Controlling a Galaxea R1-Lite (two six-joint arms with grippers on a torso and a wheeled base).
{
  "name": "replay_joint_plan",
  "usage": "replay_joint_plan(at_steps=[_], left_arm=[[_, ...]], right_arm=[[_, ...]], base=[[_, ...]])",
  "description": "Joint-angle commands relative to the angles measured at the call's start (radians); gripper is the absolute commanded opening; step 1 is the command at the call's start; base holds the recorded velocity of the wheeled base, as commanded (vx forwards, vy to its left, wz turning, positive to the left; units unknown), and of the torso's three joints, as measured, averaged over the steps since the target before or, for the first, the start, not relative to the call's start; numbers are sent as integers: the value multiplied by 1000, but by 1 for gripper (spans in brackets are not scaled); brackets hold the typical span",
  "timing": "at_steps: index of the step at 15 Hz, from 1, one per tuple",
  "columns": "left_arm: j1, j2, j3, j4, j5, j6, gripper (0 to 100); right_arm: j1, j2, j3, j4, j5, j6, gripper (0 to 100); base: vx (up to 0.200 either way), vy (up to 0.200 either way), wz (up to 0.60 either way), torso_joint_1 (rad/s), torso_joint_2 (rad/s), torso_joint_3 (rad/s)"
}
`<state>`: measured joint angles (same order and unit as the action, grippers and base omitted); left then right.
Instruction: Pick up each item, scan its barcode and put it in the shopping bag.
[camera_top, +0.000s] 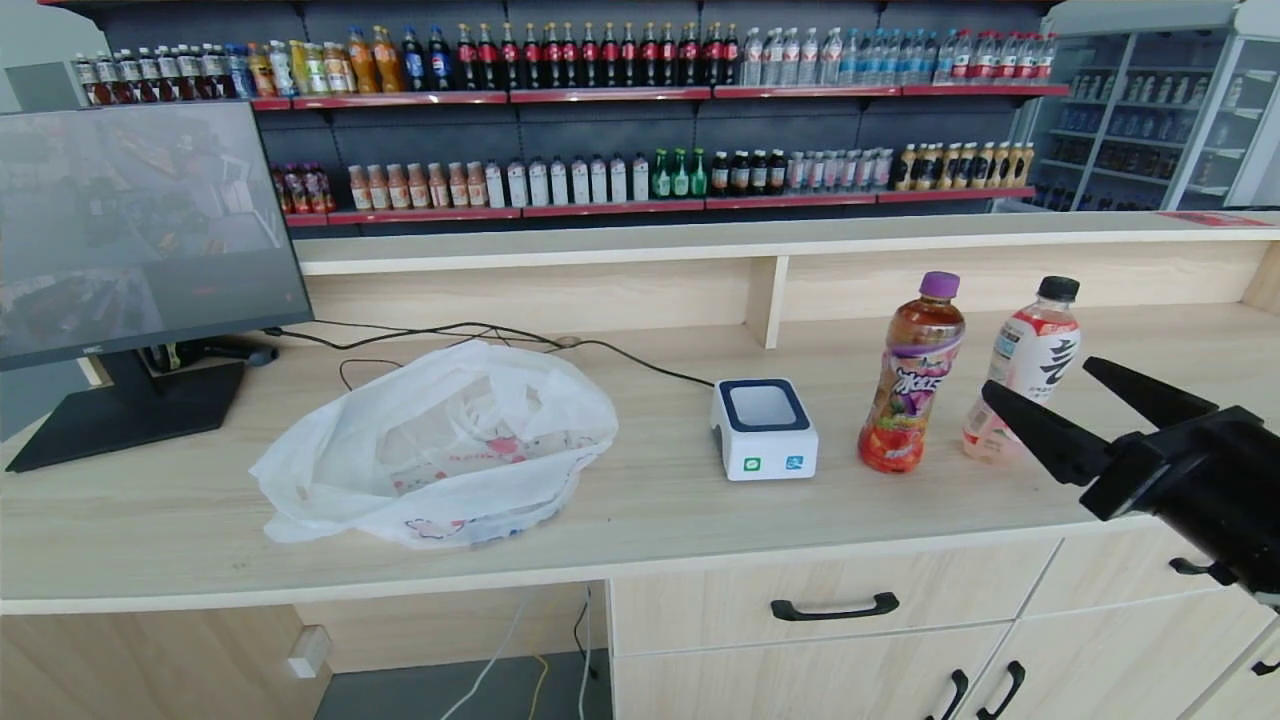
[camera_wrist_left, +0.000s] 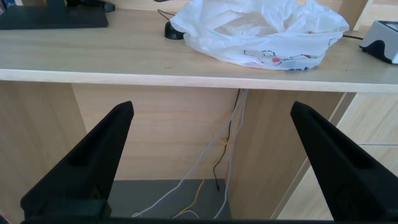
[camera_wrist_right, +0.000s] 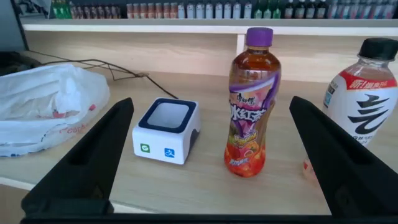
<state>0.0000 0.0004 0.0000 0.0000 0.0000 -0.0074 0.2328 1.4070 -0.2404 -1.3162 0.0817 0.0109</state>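
Two bottles stand upright on the wooden counter: a purple-capped juice bottle and, to its right, a black-capped bottle with a white and pink label. Left of them sits the white barcode scanner. The white plastic shopping bag lies open further left. My right gripper is open at the counter's right front, just right of the black-capped bottle, holding nothing. My left gripper is open below the counter edge, in front of the bag.
A monitor on a black stand occupies the counter's left end, with cables running behind the bag. A raised shelf backs the counter. Drawers with black handles lie below. Cables hang under the counter.
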Motion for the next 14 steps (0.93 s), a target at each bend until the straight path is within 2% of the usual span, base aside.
replay_joint_plan(at_steps=[1, 3, 5, 14], left_arm=[[0, 0, 0, 0, 0, 0, 100], [0, 0, 0, 0, 0, 0, 100], [0, 0, 0, 0, 0, 0, 100], [0, 0, 0, 0, 0, 0, 100]], right_arm=[[2, 144, 15, -94, -2, 0, 100], [2, 262, 26, -252, -5, 0, 100], [8, 296, 79, -255, -39, 0, 100], [-3, 440, -74, -255, -39, 4, 100]], base=[[0, 0, 0, 0, 0, 0], [0, 0, 0, 0, 0, 0], [0, 0, 0, 0, 0, 0], [0, 0, 0, 0, 0, 0]])
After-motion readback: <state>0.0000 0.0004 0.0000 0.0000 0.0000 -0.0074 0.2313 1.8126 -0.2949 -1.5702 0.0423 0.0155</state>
